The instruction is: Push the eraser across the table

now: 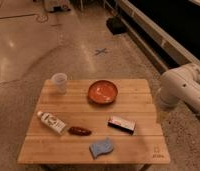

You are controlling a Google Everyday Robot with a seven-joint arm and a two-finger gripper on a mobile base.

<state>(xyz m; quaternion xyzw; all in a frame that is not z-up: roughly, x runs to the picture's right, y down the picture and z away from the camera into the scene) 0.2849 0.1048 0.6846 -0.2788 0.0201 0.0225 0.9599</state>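
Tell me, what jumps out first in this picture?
The orange-red bowl at the far middle of the bamboo table draws the eye first. Next, the bulky white robot arm beside the table's right edge; its gripper is out of view. The small eraser lies right of centre.

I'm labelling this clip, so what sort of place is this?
Probably a robot test lab: a low table on a polished floor, a taped cross on it, and a white robot arm at right. The gripper is out of view.
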